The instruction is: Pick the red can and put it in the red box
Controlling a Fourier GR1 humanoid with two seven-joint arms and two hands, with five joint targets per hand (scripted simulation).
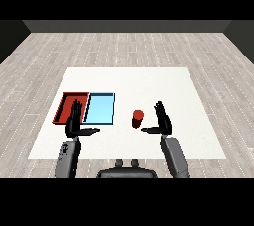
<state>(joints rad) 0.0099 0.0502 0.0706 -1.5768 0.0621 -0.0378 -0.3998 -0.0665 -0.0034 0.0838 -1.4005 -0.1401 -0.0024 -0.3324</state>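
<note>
Currently, the small red cylindrical can (pixel 137 118) stands ungrasped just beside the black right hand (pixel 162 121); its fingers (pixel 158 108), held wide, should be curled round it squarely.

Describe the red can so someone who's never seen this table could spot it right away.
On the white table, look right of the light blue tray. The red can stands upright there, just left of the right hand. It is the only small cylinder, and it sits in neither tray.
</note>
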